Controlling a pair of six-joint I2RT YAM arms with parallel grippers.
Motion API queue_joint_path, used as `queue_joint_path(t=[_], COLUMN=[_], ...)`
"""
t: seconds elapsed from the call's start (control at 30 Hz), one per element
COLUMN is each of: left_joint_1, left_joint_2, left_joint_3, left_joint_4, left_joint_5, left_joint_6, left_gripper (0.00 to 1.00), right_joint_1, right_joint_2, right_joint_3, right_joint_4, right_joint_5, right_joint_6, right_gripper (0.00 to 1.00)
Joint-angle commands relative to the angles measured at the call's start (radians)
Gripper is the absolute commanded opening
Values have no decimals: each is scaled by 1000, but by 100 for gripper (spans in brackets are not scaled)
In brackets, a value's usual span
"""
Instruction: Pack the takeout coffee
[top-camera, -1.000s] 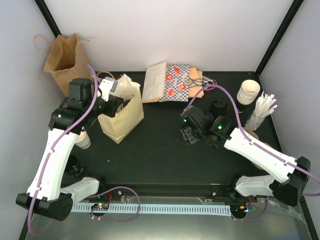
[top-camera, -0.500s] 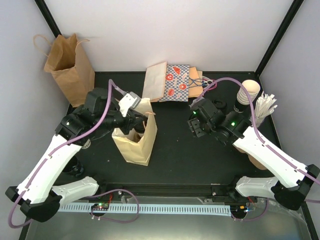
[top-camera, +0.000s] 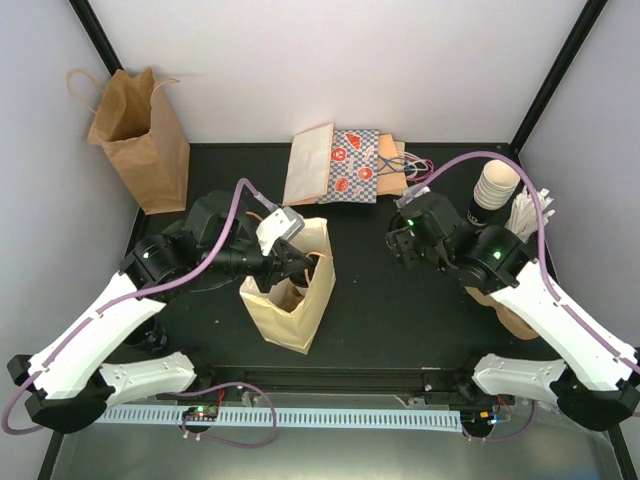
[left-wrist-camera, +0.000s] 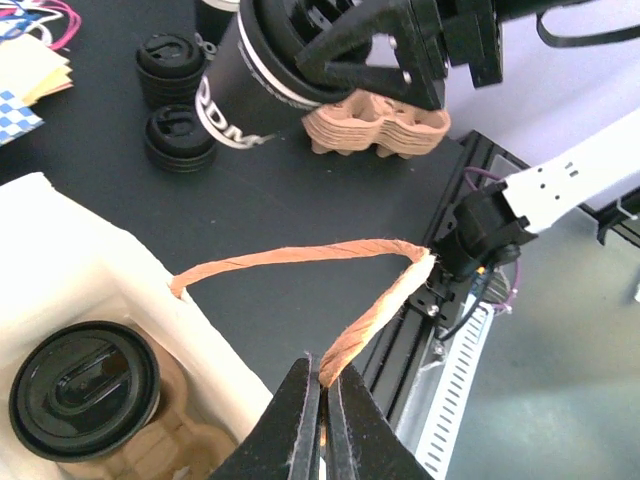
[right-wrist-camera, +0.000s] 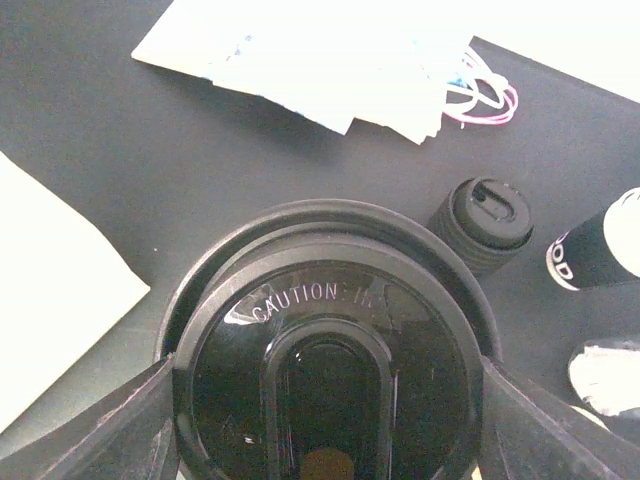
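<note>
The left tool (left-wrist-camera: 322, 400) is pinching together on the twisted orange handle (left-wrist-camera: 300, 258) of the cream bag (top-camera: 300, 318), which is standing open on the counter (top-camera: 360, 290). One lidded coffee cup (left-wrist-camera: 84, 390) is sitting upright inside that bag, below and beside the left tool and not touching it. The right tool (right-wrist-camera: 325, 420) is clamping a second lidded cup (right-wrist-camera: 325, 340) from both sides, its fingers pressing the rim of the black lid. It is hanging above the counter, well apart from the cream bag.

So two lidded cups are showing: one in the bag, one in the right tool. One stack of black and white cups (top-camera: 497, 185) is standing at the right edge. Two stacks of black lids (left-wrist-camera: 170, 62) are sitting near it. One brown bag (top-camera: 135, 135) is standing in the back left corner.

Compared with a second ago, the left tool is now holding the cream bag nearer the middle and front of the counter. The right tool is now sitting farther back and to the right.
</note>
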Motion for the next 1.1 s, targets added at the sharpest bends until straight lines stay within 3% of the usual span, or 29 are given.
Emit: queue_joint_path(t=[0.0,0.53,0.93,1.07], left_joint_1=[-48,-167,-234,-245], left_joint_2=[-5,23,50,53], left_joint_3=[17,24,38,37], left_joint_4=[2,18,35,41], left_joint_5=[-2,22,17,10], left_joint_6=[-44,-105,-122,-129], left_gripper=[1,2,2,2], right_joint_1=[-5,-5,-3,-3], right_joint_2=[-60,-80,12,56], right_joint_3=[39,214,344,346], right_joint_4=[34,127,108,56], right_joint_5=[38,-180,-670,-748], right_joint_6=[-31,-126,-180,-200], right_gripper=[62,58,53,52])
